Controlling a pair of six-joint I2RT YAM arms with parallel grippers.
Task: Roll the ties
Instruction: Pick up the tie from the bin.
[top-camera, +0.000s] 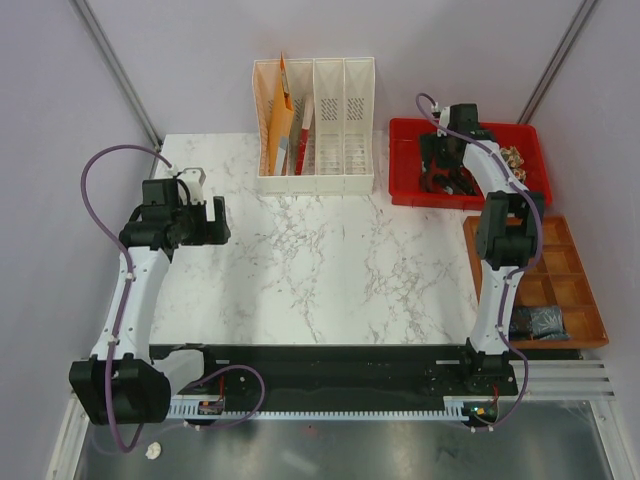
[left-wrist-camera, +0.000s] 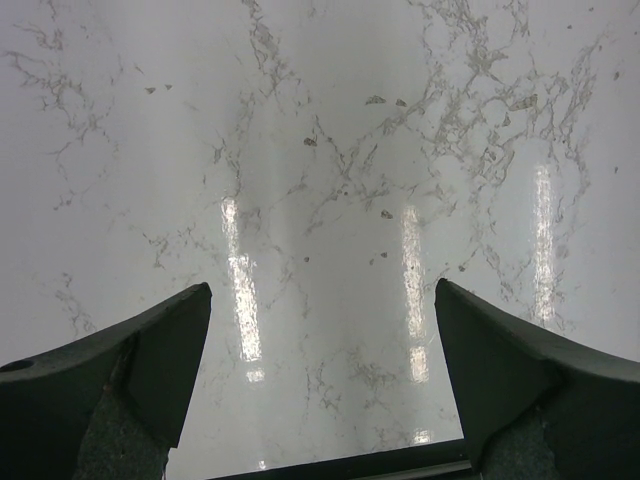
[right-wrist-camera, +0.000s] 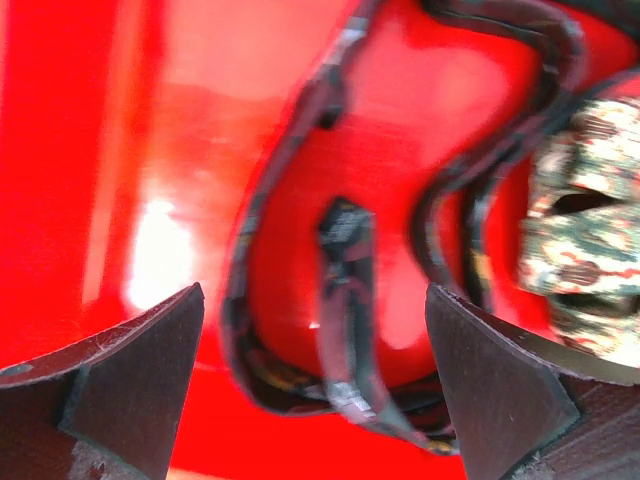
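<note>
Two ties lie in a red bin (top-camera: 403, 135) at the back right. The dark tie (right-wrist-camera: 345, 262) curls on its edge in loops on the bin floor. A tan paisley tie (right-wrist-camera: 585, 215) is bunched to its right, and shows near the bin's right side as the paisley tie (top-camera: 513, 157) in the top view. My right gripper (right-wrist-camera: 313, 300) hangs open inside the bin just above the dark tie's loops, holding nothing. My left gripper (left-wrist-camera: 322, 290) is open over bare marble table (left-wrist-camera: 320, 150) at the left, far from the ties, with nothing between its fingers.
A white file organiser (top-camera: 315, 125) with orange folders (top-camera: 280, 120) stands at the back centre. An orange compartment tray (top-camera: 560, 262) sits along the right edge, with a dark item (top-camera: 540, 322) in a near cell. Grey walls close in on both sides.
</note>
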